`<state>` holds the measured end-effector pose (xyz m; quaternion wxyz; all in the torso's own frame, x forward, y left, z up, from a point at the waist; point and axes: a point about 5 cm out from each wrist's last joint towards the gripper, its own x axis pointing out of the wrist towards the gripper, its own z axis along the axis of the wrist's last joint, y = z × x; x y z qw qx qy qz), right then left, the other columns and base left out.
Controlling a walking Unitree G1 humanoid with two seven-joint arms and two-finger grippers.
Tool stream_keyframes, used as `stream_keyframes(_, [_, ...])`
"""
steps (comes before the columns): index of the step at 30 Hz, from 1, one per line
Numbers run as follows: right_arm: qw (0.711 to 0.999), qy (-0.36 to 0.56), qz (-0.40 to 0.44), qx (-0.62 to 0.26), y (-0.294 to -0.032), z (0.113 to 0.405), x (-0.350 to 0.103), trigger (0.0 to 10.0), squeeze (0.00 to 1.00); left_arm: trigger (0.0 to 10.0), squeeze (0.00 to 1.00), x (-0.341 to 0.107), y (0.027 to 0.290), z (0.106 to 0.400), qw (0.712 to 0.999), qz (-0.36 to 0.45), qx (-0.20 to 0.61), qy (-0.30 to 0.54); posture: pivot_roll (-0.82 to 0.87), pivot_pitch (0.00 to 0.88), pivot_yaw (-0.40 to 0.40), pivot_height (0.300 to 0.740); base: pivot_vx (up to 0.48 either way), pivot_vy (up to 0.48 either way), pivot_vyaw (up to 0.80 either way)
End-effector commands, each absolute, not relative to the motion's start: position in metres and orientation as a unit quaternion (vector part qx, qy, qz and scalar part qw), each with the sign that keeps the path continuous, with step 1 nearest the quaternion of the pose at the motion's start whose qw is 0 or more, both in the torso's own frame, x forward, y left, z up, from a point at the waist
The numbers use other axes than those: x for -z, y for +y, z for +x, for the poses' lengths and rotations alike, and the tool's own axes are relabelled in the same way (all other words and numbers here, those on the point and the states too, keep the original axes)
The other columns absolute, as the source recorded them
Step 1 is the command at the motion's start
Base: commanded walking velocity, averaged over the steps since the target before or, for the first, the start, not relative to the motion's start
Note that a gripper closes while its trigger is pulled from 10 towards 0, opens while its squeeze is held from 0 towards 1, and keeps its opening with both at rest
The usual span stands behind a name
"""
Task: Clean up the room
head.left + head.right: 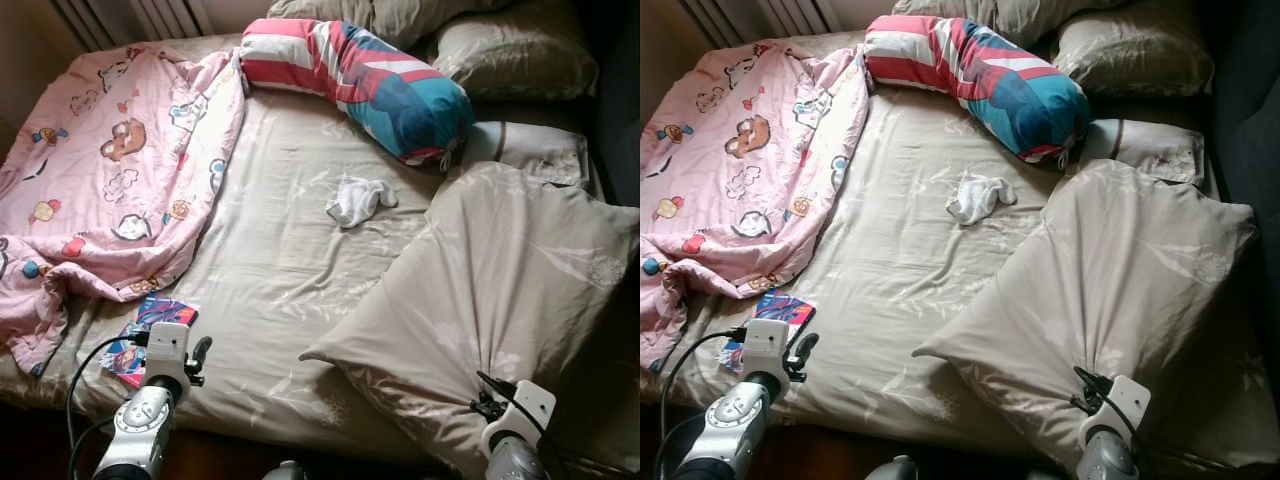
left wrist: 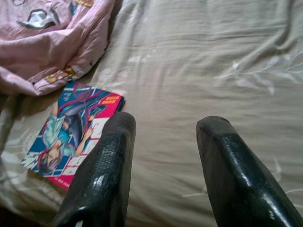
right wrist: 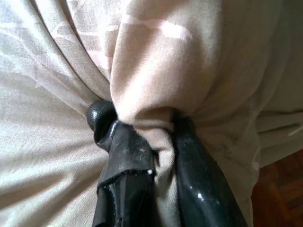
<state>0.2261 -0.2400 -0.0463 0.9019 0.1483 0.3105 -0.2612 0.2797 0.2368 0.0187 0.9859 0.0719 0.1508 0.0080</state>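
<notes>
Right gripper [image 3: 142, 137] partly buried in fabric; fingers pinched tight on a bunched fold of the big beige pillow [image 1: 500, 290] at the bed's [image 1: 270, 260] near right corner. Left gripper [image 2: 163, 156] fingers spread wide, holding nothing, over the sheet beside a comic book [image 2: 71, 135] near the front left edge, its top end right by the pink blanket's edge. White sock [image 1: 358, 200] mid-bed.

Two silver arms end in white wrist blocks, a black cable looping off the left arm [image 1: 140, 425]; each gripper has two long, glossy black fingers [image 2: 106, 175] with rounded tips.
</notes>
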Motion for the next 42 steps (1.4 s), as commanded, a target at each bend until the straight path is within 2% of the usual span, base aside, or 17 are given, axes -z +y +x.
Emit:
stream_keyframes(1, [0.884,0.310,0.131,0.325,-0.267,0.210,0.047,10.0,0.00,10.0,0.00,-0.009,0.243,0.270,0.982,0.075,-0.020,0.173,-0.02,0.213,0.116,0.740,0.000,0.000,0.00])
stream_keyframes(2, [0.887,0.289,0.121,0.339,-0.277,0.215,0.039,10.0,0.00,10.0,0.00,-0.008,0.243,0.269,0.982,0.073,-0.022,0.174,-0.03,0.213,0.111,0.740,0.000,0.000,0.00])
stream_keyframes(4, [0.887,0.289,0.121,0.339,-0.277,0.215,0.039,10.0,0.00,10.0,0.00,-0.008,0.243,0.269,0.982,0.073,-0.022,0.174,-0.03,0.213,0.111,0.740,0.000,0.000,0.00])
stream_keyframes(5, [0.890,0.265,0.111,0.356,-0.289,0.221,0.029,10.0,0.00,10.0,0.00,-0.007,0.243,0.268,0.982,0.072,-0.024,0.175,-0.04,0.213,0.109,0.740,0.000,0.000,0.00])
stream_keyframes(6, [0.890,0.265,0.111,0.356,-0.289,0.221,0.029,10.0,0.00,10.0,0.00,-0.007,0.243,0.268,0.982,0.072,-0.024,0.175,-0.04,0.213,0.109,0.740,0.000,0.000,0.00])
stream_keyframes(9, [0.889,0.174,0.066,0.419,-0.333,0.236,-0.013,10.0,0.00,10.0,0.00,-0.005,0.241,0.268,0.981,0.070,-0.027,0.177,-0.06,0.215,0.104,0.740,0.000,0.000,0.00])
stream_keyframes(11, [0.886,0.157,0.056,0.433,-0.342,0.237,-0.022,10.0,0.00,10.0,0.00,-0.005,0.241,0.268,0.981,0.069,-0.027,0.178,-0.06,0.216,0.103,0.740,0.000,0.000,0.00])
stream_keyframes(17, [0.866,0.102,0.005,0.490,-0.375,0.231,-0.052,10.0,0.00,10.0,0.00,-0.004,0.241,0.268,0.981,0.068,-0.028,0.180,-0.08,0.220,0.101,0.740,0.000,0.000,0.00])
stream_keyframes(22, [0.839,0.091,-0.034,0.535,-0.404,0.208,-0.065,10.0,0.00,10.0,0.00,-0.003,0.239,0.268,0.980,0.067,-0.028,0.183,-0.09,0.225,0.097,0.740,0.000,0.000,0.00])
stream_keyframes(26, [0.846,0.107,0.001,0.522,-0.399,0.207,-0.055,10.0,0.00,10.0,0.00,-0.002,0.239,0.267,0.980,0.067,-0.027,0.185,-0.09,0.225,0.096,0.740,0.000,0.000,0.00])
stream_keyframes(30, [0.889,0.123,0.096,0.431,-0.363,0.225,-0.031,10.0,0.00,10.0,0.00,-0.001,0.237,0.268,0.980,0.067,-0.026,0.187,-0.09,0.225,0.097,0.740,0.000,0.000,0.00])
stream_keyframes(36, [0.935,0.103,0.105,0.322,-0.314,0.240,-0.018,10.0,0.00,10.0,0.00,-0.001,0.238,0.267,0.980,0.067,-0.027,0.185,-0.08,0.224,0.096,0.740,0.000,0.000,0.00])
stream_keyframes(42, [0.949,0.135,0.098,0.266,-0.292,0.237,-0.002,10.0,0.00,10.0,0.00,0.000,0.237,0.267,0.980,0.066,-0.025,0.184,-0.08,0.228,0.089,0.740,0.000,0.000,0.00])
